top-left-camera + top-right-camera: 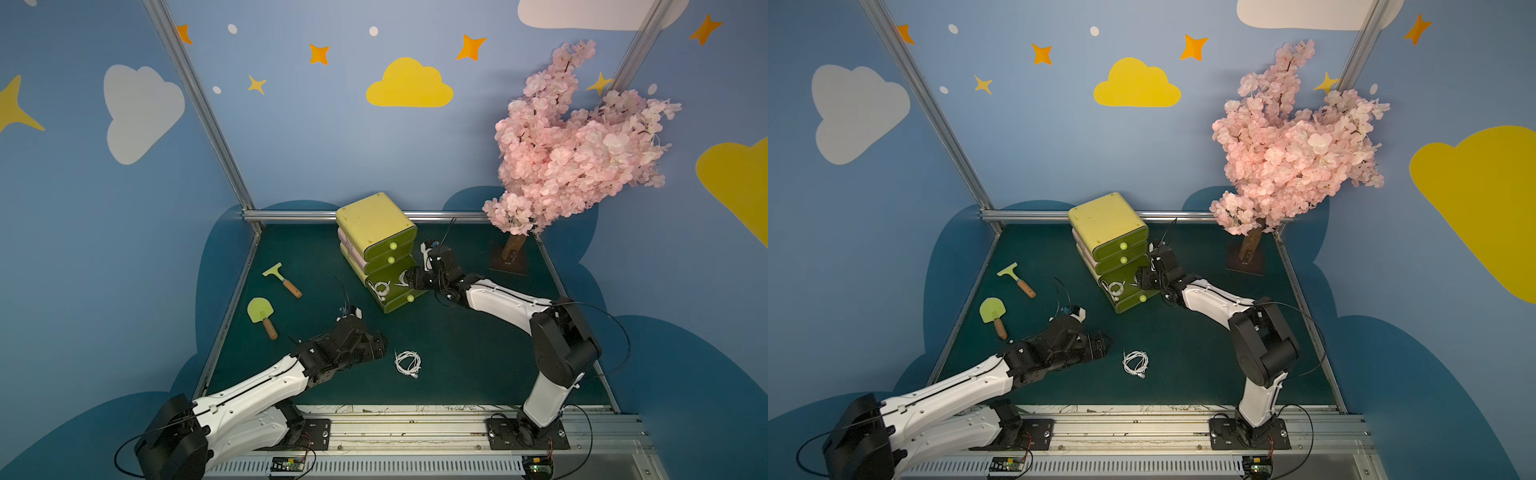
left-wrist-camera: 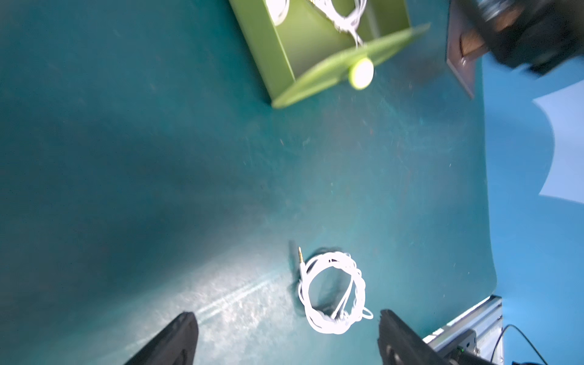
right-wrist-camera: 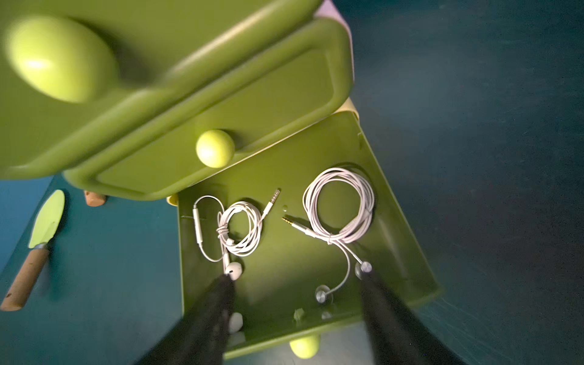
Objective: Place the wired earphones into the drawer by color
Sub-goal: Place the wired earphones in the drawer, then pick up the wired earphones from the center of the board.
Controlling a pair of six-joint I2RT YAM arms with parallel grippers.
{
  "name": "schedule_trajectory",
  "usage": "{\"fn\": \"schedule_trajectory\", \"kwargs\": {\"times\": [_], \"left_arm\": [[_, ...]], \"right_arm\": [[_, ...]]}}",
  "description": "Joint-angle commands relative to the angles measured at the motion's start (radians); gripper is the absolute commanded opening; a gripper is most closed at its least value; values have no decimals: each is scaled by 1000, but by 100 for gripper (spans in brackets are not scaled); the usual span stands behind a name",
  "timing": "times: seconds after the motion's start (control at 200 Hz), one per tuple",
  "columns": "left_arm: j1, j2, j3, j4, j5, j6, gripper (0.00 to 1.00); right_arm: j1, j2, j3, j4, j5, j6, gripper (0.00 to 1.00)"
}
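Front rail (image 1: 415, 432) sits nearest lens. L to R on teal surface (image 1: 478, 353): scraper (image 1: 279, 274) and trowel (image 1: 260, 311), then left fingers (image 2: 170, 341), spread wide and empty, near loose white earphones (image 1: 407, 362) lying flat. Their long axis runs front-to-back, plug toward back wall, bud toward rail. Open bottom drawer (image 3: 278, 252) holds two more white sets: remote set (image 3: 256, 226), plug toward cabinet (image 1: 374, 224); larger coil (image 3: 368, 202), plug aimed at its neighbour. Right fingers (image 3: 215, 309) spread above them, gripping nothing. Both top views hide most of larger coil behind right arm (image 1: 498, 299); right wrist view shows both sets whole. Pink tree (image 1: 573, 145) far R.
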Motion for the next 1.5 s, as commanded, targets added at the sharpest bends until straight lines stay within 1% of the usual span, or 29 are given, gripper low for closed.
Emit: {"fn": "schedule_trajectory", "kwargs": {"times": [0.0,0.15,0.38,0.486,0.621,0.706,0.816,0.921,1.086,1.357,1.492], "left_arm": [[-38,26,24,-51,-38,-48,89],[-89,88,47,-63,-65,-69,86],[-148,225,115,-49,-86,-77,81],[-170,291,145,-38,-83,-81,78],[-190,356,174,-38,-84,-94,73],[-196,385,186,-33,-81,-101,71],[-202,417,206,-32,-75,-103,66],[-208,448,223,-34,-68,-103,58],[-215,493,241,-43,-58,-113,49],[-218,539,256,-59,-49,-125,44],[-219,558,263,-59,-40,-125,38]], "right_arm": [[-11,-89,-55,-75,7,-44,98],[-21,-209,-155,-82,17,-79,98],[-29,-387,-266,-134,36,-166,99],[-32,-465,-341,-92,65,-200,98],[-37,-543,-415,-50,113,-184,98],[-40,-586,-453,-12,117,-172,98],[-43,-614,-479,11,125,-173,98],[-44,-618,-481,2,153,-170,98],[-51,-639,-488,-5,183,-160,99],[-63,-681,-530,24,184,-155,98],[-68,-683,-532,24,179,-153,98]]}}
